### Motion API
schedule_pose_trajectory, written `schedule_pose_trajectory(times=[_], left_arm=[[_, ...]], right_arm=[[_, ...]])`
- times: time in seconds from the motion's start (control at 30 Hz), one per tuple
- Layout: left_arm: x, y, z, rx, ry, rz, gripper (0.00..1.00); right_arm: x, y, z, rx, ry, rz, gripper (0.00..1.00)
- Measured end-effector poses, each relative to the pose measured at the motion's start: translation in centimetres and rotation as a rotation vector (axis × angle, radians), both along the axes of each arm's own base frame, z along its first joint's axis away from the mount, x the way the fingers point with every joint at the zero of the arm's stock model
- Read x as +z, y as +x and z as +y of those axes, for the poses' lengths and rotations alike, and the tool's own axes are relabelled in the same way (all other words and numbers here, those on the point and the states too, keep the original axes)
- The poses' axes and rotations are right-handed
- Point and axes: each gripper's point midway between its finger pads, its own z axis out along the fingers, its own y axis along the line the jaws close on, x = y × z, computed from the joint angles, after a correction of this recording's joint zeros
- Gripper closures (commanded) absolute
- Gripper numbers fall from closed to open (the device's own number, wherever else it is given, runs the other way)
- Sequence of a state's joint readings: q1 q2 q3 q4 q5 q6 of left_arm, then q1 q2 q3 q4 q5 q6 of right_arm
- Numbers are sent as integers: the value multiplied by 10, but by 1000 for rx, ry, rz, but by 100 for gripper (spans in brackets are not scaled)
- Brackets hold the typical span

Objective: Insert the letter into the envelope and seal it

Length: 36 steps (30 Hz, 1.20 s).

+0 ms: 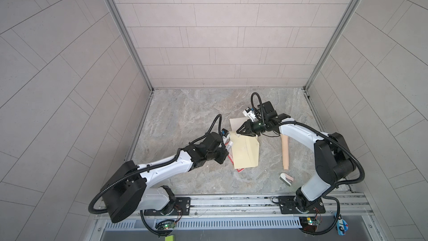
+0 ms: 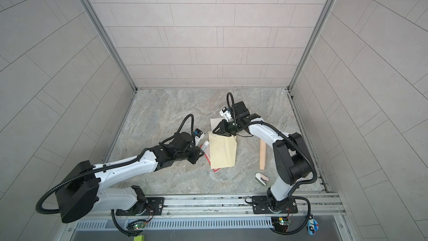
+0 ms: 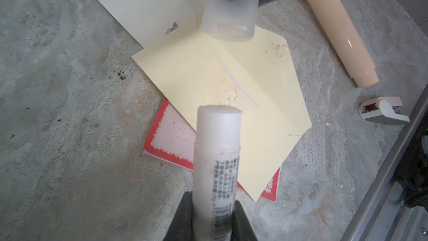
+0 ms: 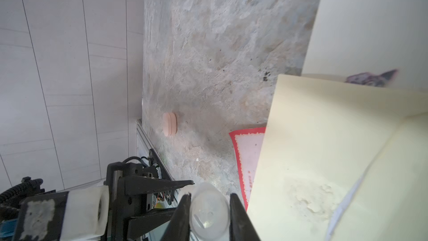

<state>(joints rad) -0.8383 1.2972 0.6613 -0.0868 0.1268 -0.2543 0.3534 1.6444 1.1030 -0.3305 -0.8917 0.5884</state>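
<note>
**Left gripper** (image 3: 212, 207): pinching a white glue stick (image 3: 216, 149) low on its barrel, with the jaws pressing on both sides. The stick is showing no cap, and its bare end is pointing out over the papers.

**Right gripper** (image 4: 209, 197): pinching the clear cap (image 4: 209, 212), with one finger against each side. It is hanging above the spot where the two pale sheets are overlapping.

**Envelope** (image 3: 143, 12): off-white cream, lying flat on the grey marbled worktop (image 1: 185, 117), towards the back. Its nearer part is sitting under the pale yellow paper (image 3: 266, 135). Its small dark mark (image 3: 172, 28) is showing just beside that sheet's edge.

**Letter** (image 3: 238, 83): only a thin white, faintly lilac edge is showing, along a slit in the pale yellow paper. How the rest is lying cannot be told.

**Pale yellow paper**: creased, resting on top of the other sheets and carrying rough whitish patches on its face.

**Red-bordered card** (image 3: 171, 140): peeking out from under the yellow sheet on the left arm's side and at the front.

**Peach tube** (image 1: 285, 154): lying to the right, apart from the papers.

**Small desk tool** (image 1: 286, 179): sitting near the tube's front end, not touching it.
</note>
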Motion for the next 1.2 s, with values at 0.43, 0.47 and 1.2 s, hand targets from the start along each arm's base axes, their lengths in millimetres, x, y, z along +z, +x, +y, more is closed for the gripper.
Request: schedule_pose_trajectory(times=[0.43,0.47,1.2], left_arm=[[12,34,-10,147,-68,53,100],[15,38,-11,162,-80,55,100],[18,53,-15,207,-195,92,100]], right_arm=[[-42,26,-113,-372,-529,-47,84],[-47,26,-123,-400,-578,-47,84],[-110,15,-191,-546,-935,-5,54]])
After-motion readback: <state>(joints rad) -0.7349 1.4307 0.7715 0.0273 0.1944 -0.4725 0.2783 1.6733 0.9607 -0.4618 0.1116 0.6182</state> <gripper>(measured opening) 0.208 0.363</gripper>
